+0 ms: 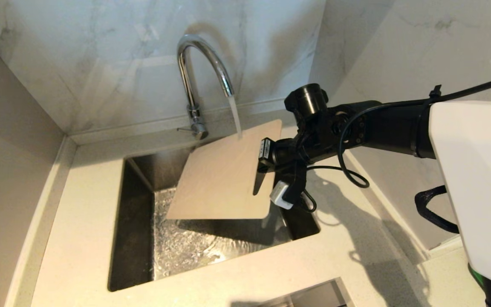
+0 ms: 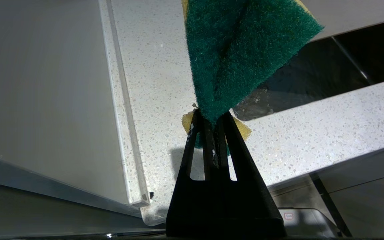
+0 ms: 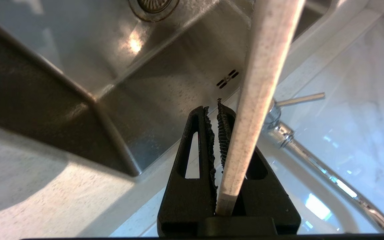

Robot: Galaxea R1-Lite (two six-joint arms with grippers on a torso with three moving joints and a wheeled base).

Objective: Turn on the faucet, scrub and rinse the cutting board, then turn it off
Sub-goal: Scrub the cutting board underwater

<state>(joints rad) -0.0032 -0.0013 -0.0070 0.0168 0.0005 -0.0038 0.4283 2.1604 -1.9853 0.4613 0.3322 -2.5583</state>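
Head view shows the right gripper (image 1: 267, 164) clamped on the right edge of the cutting board (image 1: 224, 170), holding it tilted over the sink (image 1: 134, 238) near the sink's back right corner. Water runs from the faucet (image 1: 203, 76), which stands on the counter (image 1: 83, 204) behind the sink's back edge, and lands on the board's upper edge. In the right wrist view the board (image 3: 258, 100) sits edge-on between the narrow fingers (image 3: 223, 130), pinched close to their base. The left wrist view shows the left gripper (image 2: 212, 120) fully closed on a green and yellow sponge (image 2: 242, 50), above the counter beside the sink's rim.
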